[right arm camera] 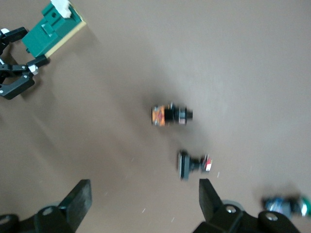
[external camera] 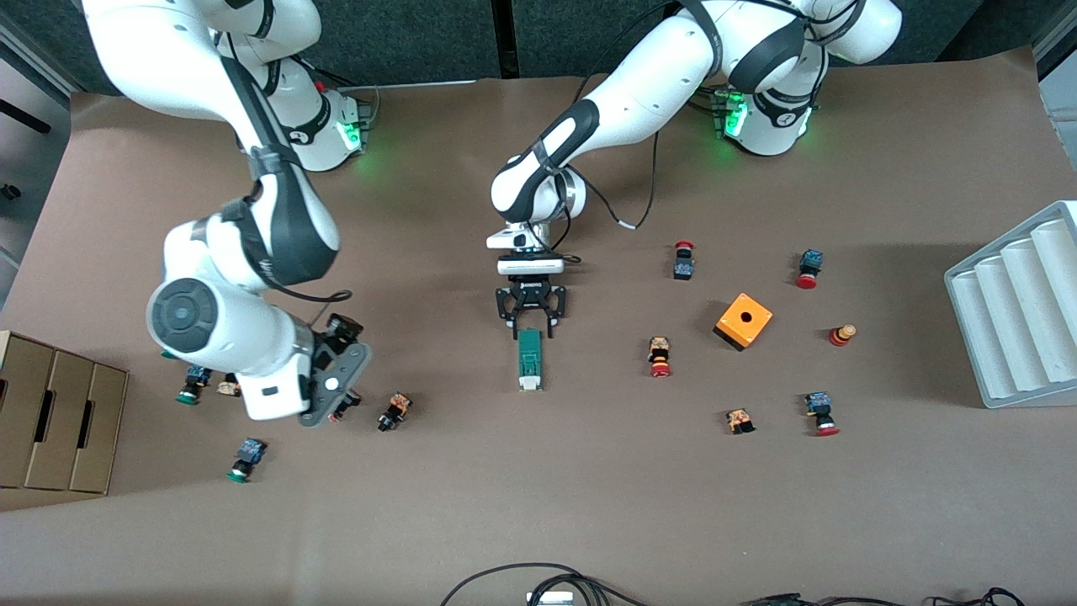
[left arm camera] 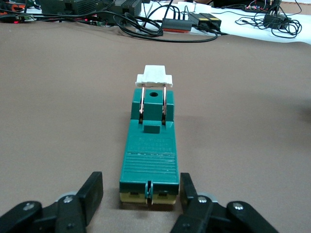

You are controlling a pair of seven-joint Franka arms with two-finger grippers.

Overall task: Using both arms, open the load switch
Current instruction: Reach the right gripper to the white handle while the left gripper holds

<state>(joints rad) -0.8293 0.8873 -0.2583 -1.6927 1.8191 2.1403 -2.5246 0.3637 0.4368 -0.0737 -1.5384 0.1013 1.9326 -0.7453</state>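
Note:
The load switch [external camera: 529, 360] is a narrow dark green block lying flat mid-table, its white lever end [external camera: 530, 384] toward the front camera. My left gripper [external camera: 530, 324] sits low at the switch's end that faces the robots. In the left wrist view the fingers [left arm camera: 187, 187] straddle that end of the switch [left arm camera: 149, 145]; one pad is almost touching and the other stands a little off. My right gripper [external camera: 341, 402] hangs open over small push buttons toward the right arm's end of the table. It holds nothing [right arm camera: 143, 191], and the switch [right arm camera: 48, 29] shows far off.
Push buttons lie around the right gripper [external camera: 394, 411] [external camera: 195, 385] [external camera: 246, 459]. More push buttons [external camera: 660, 356] [external camera: 821, 413] and an orange box [external camera: 743, 321] lie toward the left arm's end, near a white ribbed tray [external camera: 1018, 311]. Cardboard boxes [external camera: 59, 421] sit at the right arm's end.

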